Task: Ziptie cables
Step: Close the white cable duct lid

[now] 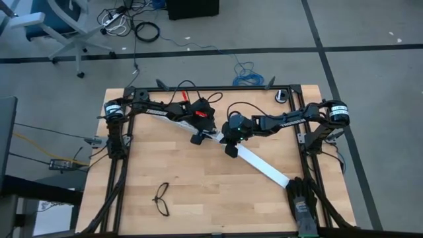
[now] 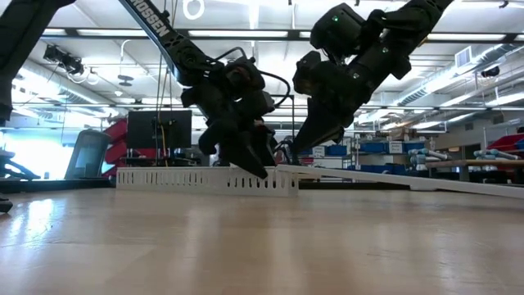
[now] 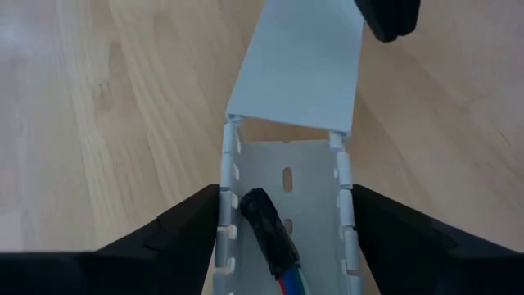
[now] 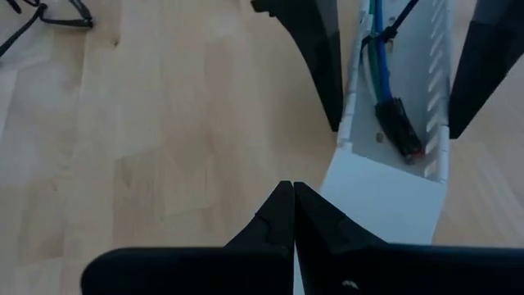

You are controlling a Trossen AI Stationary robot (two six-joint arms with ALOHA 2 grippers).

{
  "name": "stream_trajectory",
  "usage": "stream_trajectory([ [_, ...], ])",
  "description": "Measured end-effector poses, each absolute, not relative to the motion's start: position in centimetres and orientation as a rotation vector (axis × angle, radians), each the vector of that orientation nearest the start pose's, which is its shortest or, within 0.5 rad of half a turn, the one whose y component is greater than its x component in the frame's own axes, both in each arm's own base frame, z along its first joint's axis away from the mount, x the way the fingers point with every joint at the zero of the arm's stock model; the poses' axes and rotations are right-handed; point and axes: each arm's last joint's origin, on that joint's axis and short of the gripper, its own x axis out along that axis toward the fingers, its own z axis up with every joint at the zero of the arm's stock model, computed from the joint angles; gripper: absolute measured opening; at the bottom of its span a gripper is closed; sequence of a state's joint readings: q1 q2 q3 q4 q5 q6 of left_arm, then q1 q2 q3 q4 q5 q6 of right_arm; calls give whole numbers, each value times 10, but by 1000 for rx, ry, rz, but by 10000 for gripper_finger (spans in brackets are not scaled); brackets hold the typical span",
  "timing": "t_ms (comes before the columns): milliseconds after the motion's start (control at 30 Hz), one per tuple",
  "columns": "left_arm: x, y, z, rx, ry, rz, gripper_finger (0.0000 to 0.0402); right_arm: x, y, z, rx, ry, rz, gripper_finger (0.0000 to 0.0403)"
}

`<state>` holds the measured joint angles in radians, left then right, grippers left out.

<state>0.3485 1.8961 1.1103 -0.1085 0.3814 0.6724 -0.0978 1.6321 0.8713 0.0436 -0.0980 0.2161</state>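
Left end effector: fingers apart, straddling the slotted white channel, walls just inside each pad. Cables lie in the channel, dark end foremost, near the surface's middle toward the far edge. Right end effector: fingers together, over the flat white strip. I'd steady the channel squarely, avoiding the wires. Ziptie not discernible.

matt wood table, smooth plastic duct

Cables cut off at the left wrist view's edge, only the dark end and a little wire showing. Ziptie not made out anywhere. Glasses clipped by the right wrist frame.
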Motion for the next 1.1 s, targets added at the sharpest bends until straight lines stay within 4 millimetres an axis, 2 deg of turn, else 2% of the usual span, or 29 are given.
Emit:
stream_trajectory([
  [333,361,119,148,312,777,-310,213,322,-32,173,278,769,-158,0],
  [433,361,119,148,313,777,-310,203,321,-35,173,254,764,-235,0],
  [567,361,119,148,313,775,-311,199,321,-43,171,265,766,-241,0],
  [767,361,118,147,312,777,-316,198,328,-58,156,305,768,-170,0],
  [933,362,118,148,316,769,-318,198,331,-66,158,250,718,-135,0],
  [1100,362,118,147,315,768,-320,198,329,-73,159,251,758,-135,0],
])
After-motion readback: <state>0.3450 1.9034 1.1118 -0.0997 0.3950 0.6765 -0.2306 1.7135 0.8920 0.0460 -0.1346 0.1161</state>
